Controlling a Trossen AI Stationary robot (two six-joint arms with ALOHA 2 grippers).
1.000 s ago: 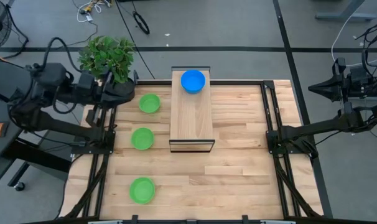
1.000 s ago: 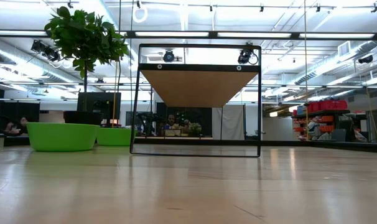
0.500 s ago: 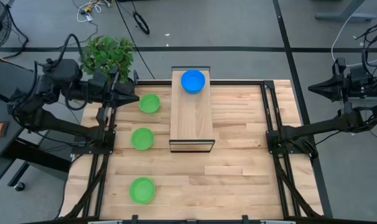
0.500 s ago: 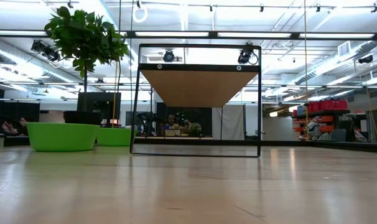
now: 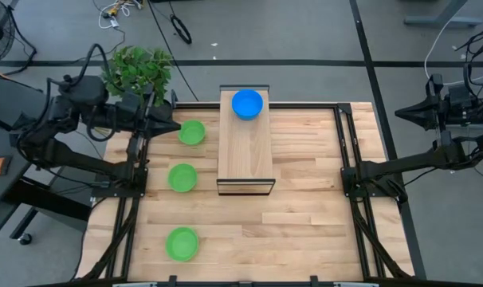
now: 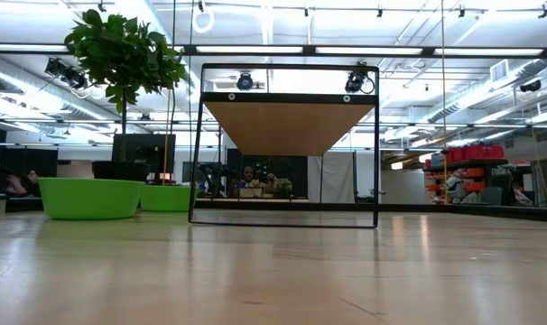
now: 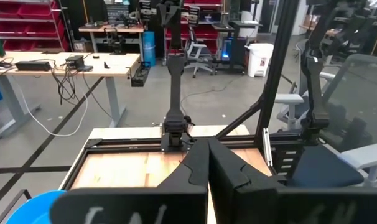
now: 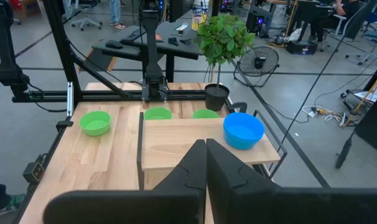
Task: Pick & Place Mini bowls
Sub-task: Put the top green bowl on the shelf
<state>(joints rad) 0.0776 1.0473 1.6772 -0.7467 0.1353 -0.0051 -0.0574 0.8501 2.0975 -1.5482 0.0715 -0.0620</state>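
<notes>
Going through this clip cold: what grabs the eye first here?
The bright blue bowl stands out, sitting at the far end of the raised wooden shelf mid-table. Three green bowls line the table to the shelf's left, the farthest just ahead of the left gripper, which is shut beside the leafy plant. The right gripper waits shut off the table's right edge.

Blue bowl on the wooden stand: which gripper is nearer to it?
Left. The left gripper, shut, sits over the table's left side, nearer the blue bowl. The right gripper, also shut, is parked off the table's right side.
</notes>
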